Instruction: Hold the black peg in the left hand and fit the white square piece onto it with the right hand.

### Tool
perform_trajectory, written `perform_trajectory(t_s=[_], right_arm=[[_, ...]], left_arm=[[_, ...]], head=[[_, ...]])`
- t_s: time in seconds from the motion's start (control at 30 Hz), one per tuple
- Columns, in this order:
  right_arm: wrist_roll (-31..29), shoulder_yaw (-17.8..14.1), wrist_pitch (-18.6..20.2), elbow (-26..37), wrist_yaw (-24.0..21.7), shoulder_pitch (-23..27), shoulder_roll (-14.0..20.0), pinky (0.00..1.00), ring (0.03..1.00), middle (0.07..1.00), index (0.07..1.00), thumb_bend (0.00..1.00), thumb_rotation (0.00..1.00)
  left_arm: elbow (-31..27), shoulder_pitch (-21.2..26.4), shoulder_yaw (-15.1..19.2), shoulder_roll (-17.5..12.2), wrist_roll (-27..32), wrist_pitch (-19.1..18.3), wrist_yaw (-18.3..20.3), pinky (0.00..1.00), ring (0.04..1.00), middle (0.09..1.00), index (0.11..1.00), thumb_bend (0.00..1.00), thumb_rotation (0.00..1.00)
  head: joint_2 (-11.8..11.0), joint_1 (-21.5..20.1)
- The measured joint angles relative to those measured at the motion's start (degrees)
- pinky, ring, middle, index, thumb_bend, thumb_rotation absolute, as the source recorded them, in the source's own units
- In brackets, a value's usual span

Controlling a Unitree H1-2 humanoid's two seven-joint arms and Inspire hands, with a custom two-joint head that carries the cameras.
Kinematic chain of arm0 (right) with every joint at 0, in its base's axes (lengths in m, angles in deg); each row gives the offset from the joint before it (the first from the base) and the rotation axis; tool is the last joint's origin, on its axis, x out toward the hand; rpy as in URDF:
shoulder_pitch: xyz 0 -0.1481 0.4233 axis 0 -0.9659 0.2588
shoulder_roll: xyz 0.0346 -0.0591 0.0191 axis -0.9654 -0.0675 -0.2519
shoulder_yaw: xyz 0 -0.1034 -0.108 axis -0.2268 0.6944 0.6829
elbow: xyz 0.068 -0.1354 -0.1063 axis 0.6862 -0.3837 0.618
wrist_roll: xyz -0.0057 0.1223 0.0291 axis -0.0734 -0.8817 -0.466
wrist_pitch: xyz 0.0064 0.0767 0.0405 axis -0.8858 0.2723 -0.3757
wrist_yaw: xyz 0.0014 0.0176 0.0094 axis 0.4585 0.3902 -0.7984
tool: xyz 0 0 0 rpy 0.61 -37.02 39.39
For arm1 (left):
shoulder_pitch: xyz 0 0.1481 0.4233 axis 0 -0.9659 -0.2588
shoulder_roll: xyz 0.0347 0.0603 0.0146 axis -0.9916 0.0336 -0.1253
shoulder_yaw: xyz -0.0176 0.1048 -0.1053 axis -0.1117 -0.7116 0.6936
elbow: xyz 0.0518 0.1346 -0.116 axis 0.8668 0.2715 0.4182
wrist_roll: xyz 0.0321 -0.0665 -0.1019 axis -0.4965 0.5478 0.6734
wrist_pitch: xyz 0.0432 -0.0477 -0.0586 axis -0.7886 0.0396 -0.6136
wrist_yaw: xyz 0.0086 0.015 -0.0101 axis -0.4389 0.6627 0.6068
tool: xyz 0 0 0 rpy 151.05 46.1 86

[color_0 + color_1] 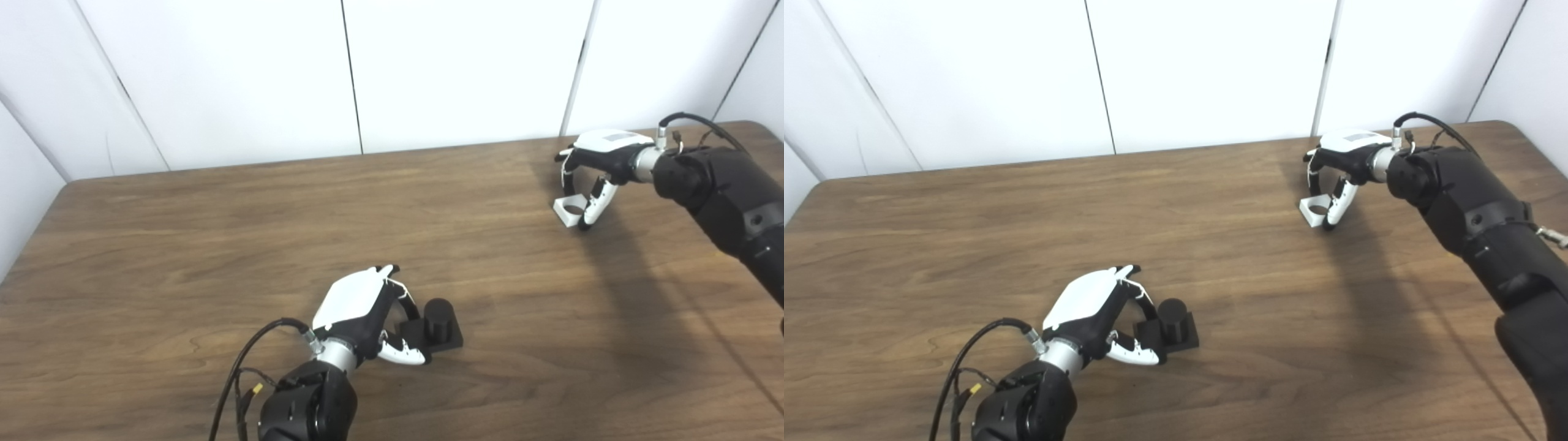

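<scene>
1. Table (pixel 184 245): 1, brown wood grain, fills most of both views; white wall panels (pixel 233 79) behind its far edge.
2. Black peg (pixel 438 318): 1, short round cylinder standing upright on a flat black square base, resting on the table near-center, a bit right of middle.
3. White square piece (pixel 569 211): 1, w/ a round hole through it, on the table at far right, well apart from the peg. Seems tilted, one edge up; can't tell if it's fully clear of the tabletop.
4. Left hand (pixel 361 312): 1, arm comes in from bottom left. White back plate faces up, fingers curled down over the left side of the peg's base, thumb (pixel 404 354) along the base's near edge. Fingers look to be touching the base, but can't tell if they're clamped tight on it. Base sits flat on the table.
5. Right hand (pixel 1338 168): 1, arm comes in from the right edge and reaches a little inward over the far-right part of the table. Fingers point down, curved around the white piece: thumb (pixel 1340 205) on its right side, other fingers on the left/far side. Contact looks like a pinch, pads against the piece's edges.
6. Cables: 1 black cable loop by each wrist, 2 total; left wrist's one (pixel 245 361) has a small yellow tag.
7. Shadow: right arm casts 1 long dark band on the table, running near-right from the white piece.
</scene>
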Motion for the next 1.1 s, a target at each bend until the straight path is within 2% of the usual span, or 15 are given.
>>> perform_trajectory(t_s=[0.73, 1.1], right_arm=[[0.2, -0.5, -0.2, 0.2, 0.2, -0.1, 0.0, 0.98, 1.000, 0.911, 0.487, 0.52, 0.14], [2.2, -1.2, 2.4, 6.1, -1.0, -2.1, 0.1, 1.00, 1.000, 0.923, 0.488, 0.52, 0.14]], left_arm=[[0.0, -0.1, 0.4, 0.8, -0.7, -0.1, 0.4, 1.00, 1.000, 0.977, 0.490, 0.52, 0.06], [0.0, -0.1, 0.5, 0.5, 0.0, -0.1, 0.2, 1.00, 1.000, 0.977, 0.490, 0.52, 0.07]], head=[[0.1, 0.1], [-0.4, 0.0]])
